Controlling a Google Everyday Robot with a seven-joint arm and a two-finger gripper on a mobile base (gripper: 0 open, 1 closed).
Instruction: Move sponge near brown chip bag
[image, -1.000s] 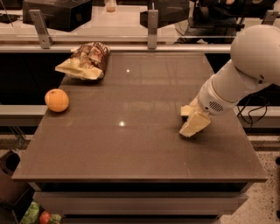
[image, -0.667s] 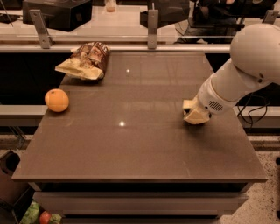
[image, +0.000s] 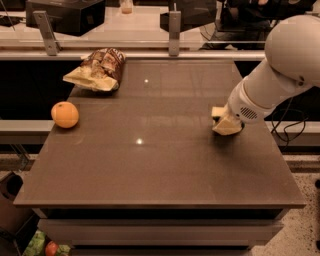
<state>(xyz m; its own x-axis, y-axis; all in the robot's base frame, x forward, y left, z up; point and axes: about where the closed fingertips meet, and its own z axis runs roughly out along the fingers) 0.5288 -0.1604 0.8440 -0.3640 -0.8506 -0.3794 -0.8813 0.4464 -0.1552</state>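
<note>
The sponge is at the right side of the table, tilted and held at the end of my white arm. My gripper is shut on it, its pale yellow fingers in plain view. The brown chip bag, dark and wrinkly with a pale yellow end, lies at the table's far left corner. The sponge and the gripper are far to the right of the bag, with most of the table's width between them.
An orange sits near the left edge of the brown table. A rail with three metal posts runs behind the table's far edge. My bulky white arm hangs over the table's right edge.
The sponge has risen a little with the gripper and shifted slightly toward the far side. The bag and orange have not moved.
</note>
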